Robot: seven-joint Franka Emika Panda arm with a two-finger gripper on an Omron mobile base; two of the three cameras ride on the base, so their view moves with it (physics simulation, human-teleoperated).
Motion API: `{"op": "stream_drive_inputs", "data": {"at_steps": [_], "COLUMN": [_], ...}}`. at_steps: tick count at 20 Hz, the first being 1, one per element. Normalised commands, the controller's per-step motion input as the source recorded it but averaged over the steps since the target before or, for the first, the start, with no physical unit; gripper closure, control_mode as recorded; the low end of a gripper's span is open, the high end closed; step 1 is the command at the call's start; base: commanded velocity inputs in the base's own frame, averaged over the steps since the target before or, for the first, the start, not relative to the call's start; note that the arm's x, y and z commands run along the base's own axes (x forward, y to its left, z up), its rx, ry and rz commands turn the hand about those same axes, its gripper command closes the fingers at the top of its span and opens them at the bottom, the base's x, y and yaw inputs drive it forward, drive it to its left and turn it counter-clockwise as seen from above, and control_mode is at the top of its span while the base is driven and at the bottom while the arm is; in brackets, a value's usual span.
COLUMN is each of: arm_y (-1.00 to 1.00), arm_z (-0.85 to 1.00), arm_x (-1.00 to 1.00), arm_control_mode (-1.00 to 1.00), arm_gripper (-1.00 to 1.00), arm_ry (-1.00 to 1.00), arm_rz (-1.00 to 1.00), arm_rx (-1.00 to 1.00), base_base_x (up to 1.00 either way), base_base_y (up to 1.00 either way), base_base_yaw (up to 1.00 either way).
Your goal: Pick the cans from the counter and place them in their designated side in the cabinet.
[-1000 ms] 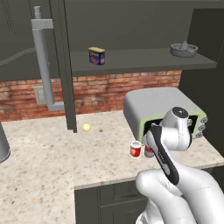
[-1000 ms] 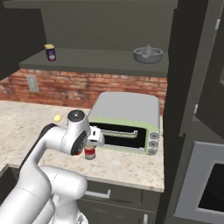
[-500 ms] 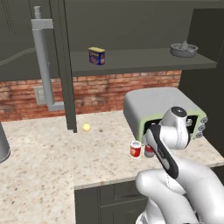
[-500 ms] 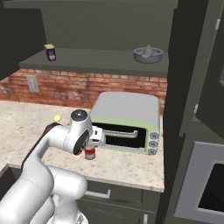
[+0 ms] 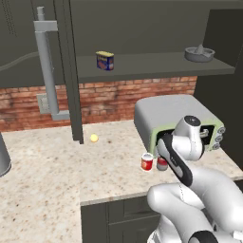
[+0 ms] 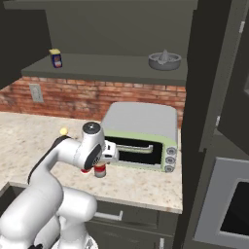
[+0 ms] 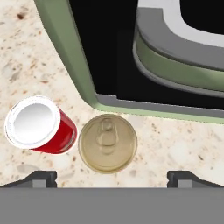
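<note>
In the hand view I look straight down on two cans standing close together on the beige speckled counter [image 7: 175,144]. The red can [image 7: 38,126] with a white rim is at the left. The other can [image 7: 107,142], showing a dull gold lid, is in the middle. My gripper [image 7: 113,178] is open above them, its fingertips [image 7: 41,177] set wide apart with the gold-lidded can just ahead of the gap. From the base, the red can [image 5: 147,162] and the silver can [image 6: 100,170] with a dark red band stand under my hand. The cabinet shelf [image 5: 152,65] runs above.
A grey-and-green toaster oven [image 5: 173,116] stands right behind the cans, its closed front [image 7: 144,57] close to my hand. A blue-and-yellow tin [image 5: 105,60] and a grey bowl [image 5: 199,53] sit on the shelf. A small yellow ball [image 5: 94,138] lies on the counter to the left. The tall bar handle [image 5: 46,66] hangs at the left.
My wrist and forearm have shifted slightly toward the toaster oven. Both cans stand where they were.
</note>
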Motion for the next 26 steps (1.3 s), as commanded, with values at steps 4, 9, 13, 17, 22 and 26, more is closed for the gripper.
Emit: {"op": "stream_drive_inputs", "data": {"at_steps": [4,9,13,17,22,26], "arm_y": [0.10,0.19,0.14,0.01,0.00,0.00], "arm_z": [-0.19,-0.16,-0.17,-0.22,-0.24,-0.22], "arm_x": [0.00,0.00,0.00,0.00,0.00,0.00], "arm_control_mode": [-1.00,-1.00,-1.00,-1.00,-1.00,-1.00], "arm_gripper": [-1.00,-1.00,-1.00,-1.00,-1.00,-1.00], "arm_ry": [0.00,0.00,0.00,0.00,0.00,0.00], "arm_rz": [0.00,0.00,0.00,0.00,0.00,0.00], "arm_rx": [0.00,-0.01,-0.01,0.00,0.00,0.00], "base_base_x": [0.00,0.00,0.00,0.00,0.00,0.00], "base_base_y": [0.00,0.00,0.00,0.00,0.00,0.00], "base_base_yaw": [0.00,0.00,0.00,0.00,0.00,0.00]}}
